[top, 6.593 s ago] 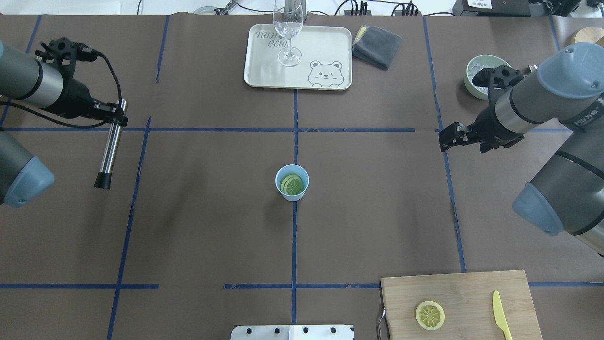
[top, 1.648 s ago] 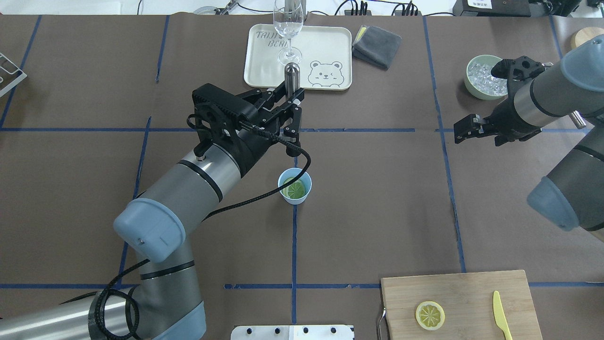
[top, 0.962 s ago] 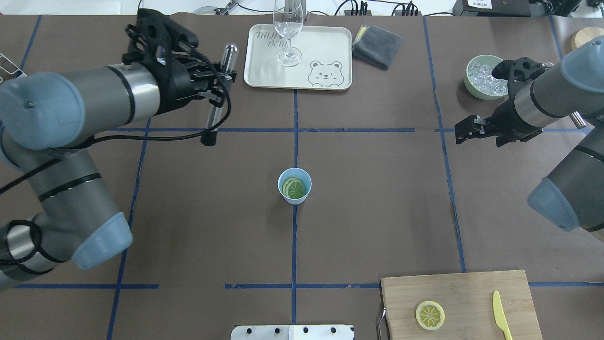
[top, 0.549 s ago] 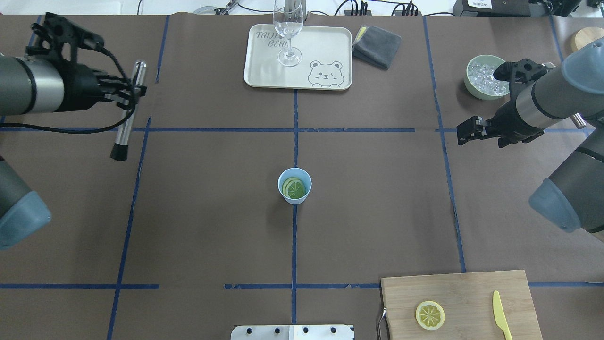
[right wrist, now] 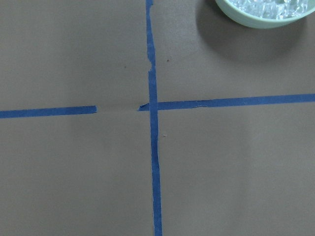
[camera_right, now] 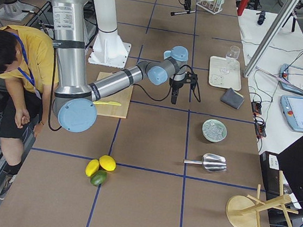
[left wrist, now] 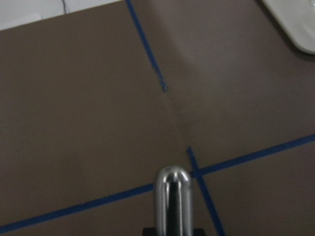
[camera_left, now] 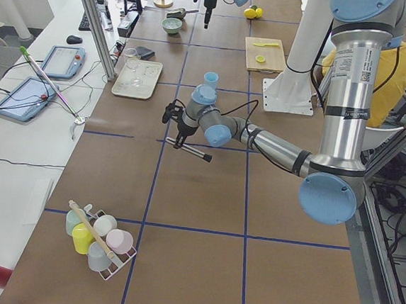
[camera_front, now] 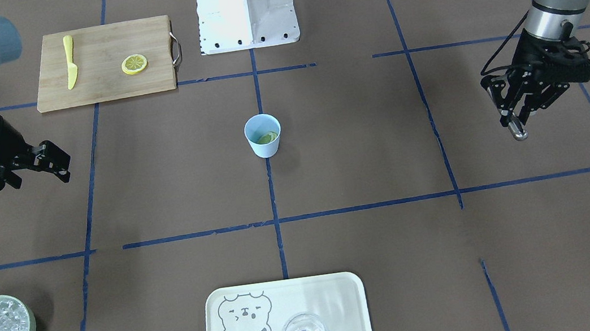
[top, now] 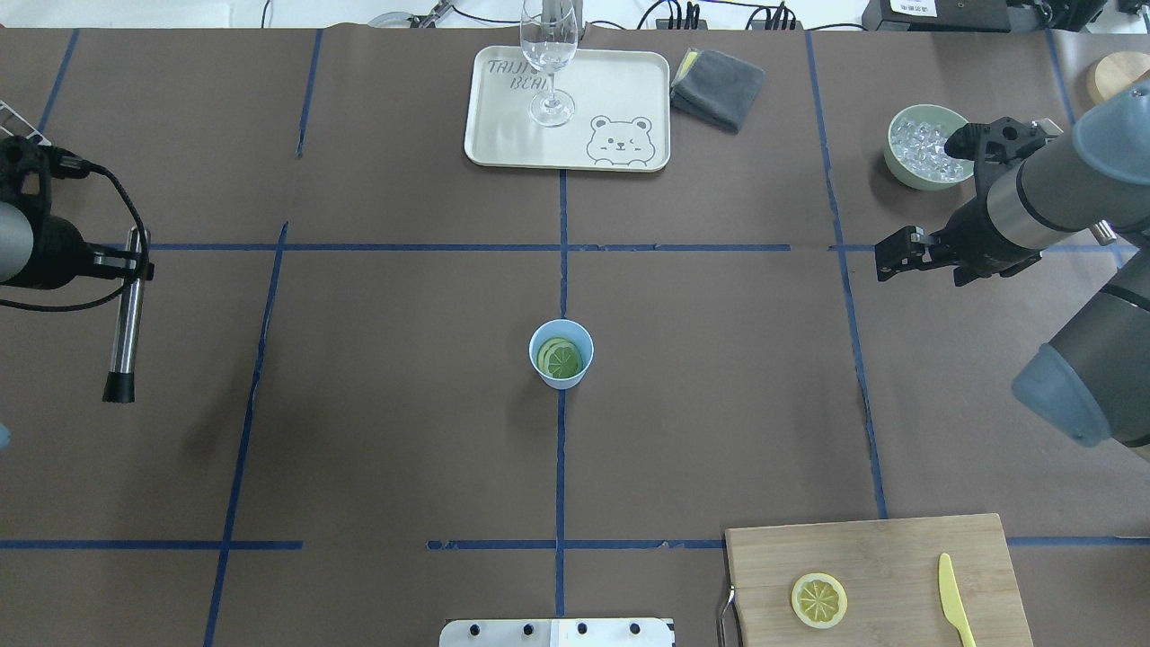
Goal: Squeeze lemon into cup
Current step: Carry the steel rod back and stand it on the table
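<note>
A blue cup (top: 561, 353) stands at the middle of the counter (top: 404, 431) with citrus slices (top: 559, 359) inside (greenish in this light). A lemon (top: 818, 600) slice lies on the board (top: 898, 557), well apart from it. The left tool (top: 135, 262) grips a metal rod (top: 125, 314); the right tool (top: 892, 256) hangs empty, jaws apart.

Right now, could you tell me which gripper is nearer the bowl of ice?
Right. The right gripper hovers close beside the bowl of ice; the left gripper, holding a metal rod, is far away on the opposite side.
</note>
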`<state>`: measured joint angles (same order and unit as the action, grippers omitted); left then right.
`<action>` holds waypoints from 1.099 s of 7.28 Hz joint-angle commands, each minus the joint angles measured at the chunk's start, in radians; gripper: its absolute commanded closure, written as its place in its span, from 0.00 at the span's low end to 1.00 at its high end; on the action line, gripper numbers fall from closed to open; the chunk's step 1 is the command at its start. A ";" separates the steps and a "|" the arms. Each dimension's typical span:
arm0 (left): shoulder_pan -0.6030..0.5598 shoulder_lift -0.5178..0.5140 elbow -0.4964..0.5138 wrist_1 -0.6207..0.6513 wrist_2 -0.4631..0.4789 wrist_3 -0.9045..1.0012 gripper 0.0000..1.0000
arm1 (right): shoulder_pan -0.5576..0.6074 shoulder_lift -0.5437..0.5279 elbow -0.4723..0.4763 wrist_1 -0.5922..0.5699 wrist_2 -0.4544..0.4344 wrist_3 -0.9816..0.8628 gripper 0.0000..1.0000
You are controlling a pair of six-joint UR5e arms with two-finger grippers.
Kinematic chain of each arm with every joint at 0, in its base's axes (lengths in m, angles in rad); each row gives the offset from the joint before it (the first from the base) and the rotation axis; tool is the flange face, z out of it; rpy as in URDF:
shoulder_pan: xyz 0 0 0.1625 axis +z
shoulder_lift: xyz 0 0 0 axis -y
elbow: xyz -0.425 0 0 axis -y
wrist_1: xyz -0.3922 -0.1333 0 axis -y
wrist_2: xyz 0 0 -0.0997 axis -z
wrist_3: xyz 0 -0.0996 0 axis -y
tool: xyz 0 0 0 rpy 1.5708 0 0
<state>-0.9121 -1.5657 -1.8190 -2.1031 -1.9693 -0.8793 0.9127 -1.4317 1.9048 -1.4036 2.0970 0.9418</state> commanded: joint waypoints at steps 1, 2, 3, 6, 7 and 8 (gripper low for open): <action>0.006 -0.025 0.120 0.012 -0.138 -0.199 1.00 | 0.000 -0.009 0.005 0.003 0.000 0.002 0.00; 0.006 -0.066 0.200 0.012 -0.141 -0.198 1.00 | 0.000 -0.027 -0.003 0.049 0.000 0.005 0.00; 0.009 -0.079 0.214 0.012 -0.140 -0.192 1.00 | 0.000 -0.050 -0.015 0.107 0.000 0.003 0.00; 0.016 -0.089 0.196 0.098 -0.134 0.072 1.00 | -0.002 -0.052 -0.015 0.124 0.000 0.012 0.00; 0.015 -0.096 0.201 0.103 -0.119 0.077 1.00 | -0.002 -0.052 -0.015 0.124 0.000 0.014 0.00; 0.016 -0.097 0.205 0.103 -0.120 0.075 1.00 | -0.003 -0.052 -0.016 0.124 0.000 0.012 0.00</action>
<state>-0.8968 -1.6576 -1.6179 -2.0106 -2.0942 -0.8200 0.9106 -1.4831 1.8895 -1.2800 2.0970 0.9544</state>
